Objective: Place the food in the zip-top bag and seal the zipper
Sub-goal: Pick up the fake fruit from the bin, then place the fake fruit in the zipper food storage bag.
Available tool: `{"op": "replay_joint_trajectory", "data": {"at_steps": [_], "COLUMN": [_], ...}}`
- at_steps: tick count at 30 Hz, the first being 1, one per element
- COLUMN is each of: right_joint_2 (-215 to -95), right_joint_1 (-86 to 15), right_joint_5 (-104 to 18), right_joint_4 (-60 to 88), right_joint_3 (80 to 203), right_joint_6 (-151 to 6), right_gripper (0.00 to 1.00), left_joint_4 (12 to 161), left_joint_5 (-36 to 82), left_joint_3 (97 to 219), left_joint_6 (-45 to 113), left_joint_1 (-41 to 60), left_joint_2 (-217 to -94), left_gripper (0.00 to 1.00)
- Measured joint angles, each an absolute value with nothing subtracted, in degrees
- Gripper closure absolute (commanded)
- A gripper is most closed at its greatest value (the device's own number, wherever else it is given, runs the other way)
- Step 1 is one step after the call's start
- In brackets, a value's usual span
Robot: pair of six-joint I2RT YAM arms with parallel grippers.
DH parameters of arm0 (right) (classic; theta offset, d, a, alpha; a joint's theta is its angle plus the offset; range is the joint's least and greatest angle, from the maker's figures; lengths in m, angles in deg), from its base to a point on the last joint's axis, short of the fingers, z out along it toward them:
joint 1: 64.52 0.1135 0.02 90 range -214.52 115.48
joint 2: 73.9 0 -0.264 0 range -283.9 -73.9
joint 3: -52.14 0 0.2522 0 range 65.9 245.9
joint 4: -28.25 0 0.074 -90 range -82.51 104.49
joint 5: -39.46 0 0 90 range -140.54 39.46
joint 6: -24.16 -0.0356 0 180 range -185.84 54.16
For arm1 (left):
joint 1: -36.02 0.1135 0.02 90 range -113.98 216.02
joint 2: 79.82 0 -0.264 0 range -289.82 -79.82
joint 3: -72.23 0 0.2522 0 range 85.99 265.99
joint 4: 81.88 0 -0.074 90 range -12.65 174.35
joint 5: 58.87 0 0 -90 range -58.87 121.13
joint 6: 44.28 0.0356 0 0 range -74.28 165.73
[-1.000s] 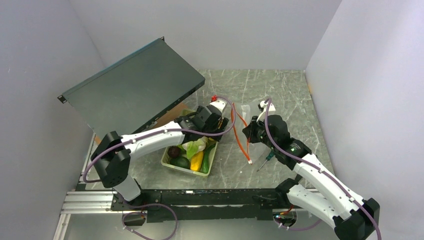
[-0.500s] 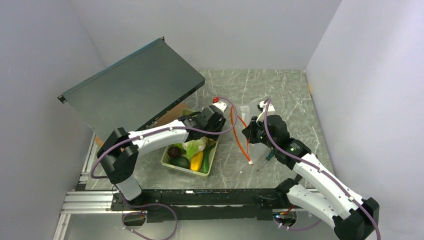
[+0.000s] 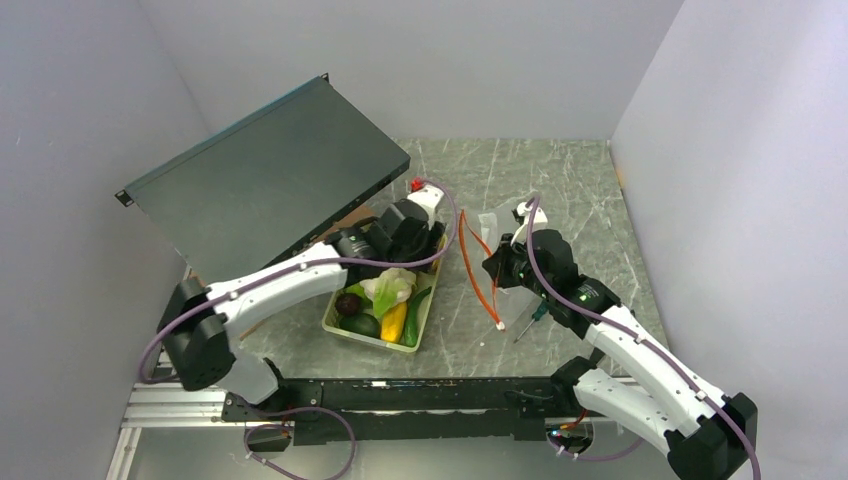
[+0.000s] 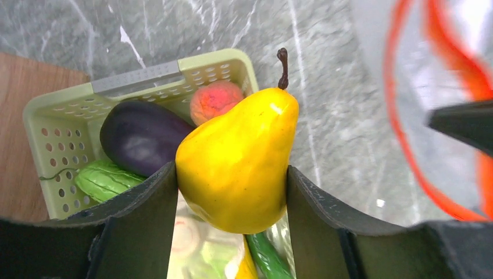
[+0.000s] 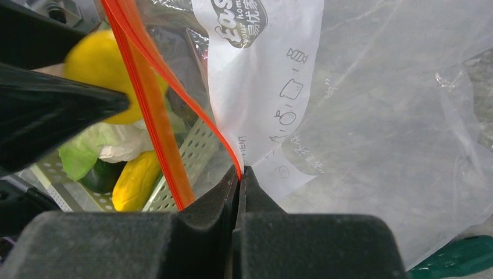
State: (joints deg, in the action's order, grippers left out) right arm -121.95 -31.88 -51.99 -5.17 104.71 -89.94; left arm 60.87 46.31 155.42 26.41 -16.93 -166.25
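Observation:
My left gripper (image 4: 231, 171) is shut on a yellow pear (image 4: 235, 160) and holds it above the far end of the pale green tray (image 4: 145, 72). A dark purple eggplant (image 4: 142, 142), a peach (image 4: 215, 100) and green pieces (image 4: 104, 180) lie in the tray. In the top view the left gripper (image 3: 408, 228) hovers over the tray (image 3: 340, 328), left of the clear zip-top bag (image 3: 500, 222). My right gripper (image 5: 239, 168) is shut on the bag's orange-red zipper (image 5: 148, 99) and holds the mouth up. The bag (image 5: 378, 116) looks empty.
A tilted dark metal panel (image 3: 270, 175) stands at the back left, close to the left arm. A green-handled screwdriver (image 3: 533, 318) lies on the marble table beside the right arm. A brown board (image 4: 23, 133) lies under the tray's edge. Walls close in left and right.
My left gripper has risen over the tray with the pear in it. The right gripper and the bag have stayed put.

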Motion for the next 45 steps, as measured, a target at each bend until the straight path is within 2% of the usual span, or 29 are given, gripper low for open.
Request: {"op": "replay_joint_trajectory", "data": {"at_steps": [9, 14, 19, 26, 34, 45], "right_joint_2": [-122.89, -124.18, -124.00, -121.07, -115.96, -114.82], "right_joint_1": [-31.88, -31.88, -31.88, -31.88, -32.36, -32.47], "right_joint_5": [-48.73, -45.91, -43.42, -41.37, -41.67, -40.91], "right_joint_4": [-5.15, -5.22, -5.11, -5.74, -6.11, -5.94], "right_joint_3": [104.73, 106.08, 107.72, 108.01, 107.81, 107.64], "right_joint_6": [-91.62, -93.11, -95.01, -98.31, -101.24, -100.41], "right_gripper": [1.00, 1.00, 1.00, 1.00, 1.00, 1.00], "left_joint_4": [63.30, 74.40, 86.84, 98.70, 102.77, 96.58], "left_joint_5": [34.68, 23.47, 17.85, 18.94, 27.40, 35.64], "left_joint_3": [153.13, 146.74, 143.31, 139.55, 133.17, 133.37], "left_joint_6": [24.14, 20.08, 16.38, 14.41, 14.44, 14.46], "left_joint_1": [-16.90, -16.95, -18.13, -21.54, -22.70, -23.53], "left_joint_2": [-150.27, -142.23, -143.17, -149.03, -148.33, -147.91], "left_gripper": [0.92, 0.94, 0.95, 0.96, 0.97, 0.99]}}
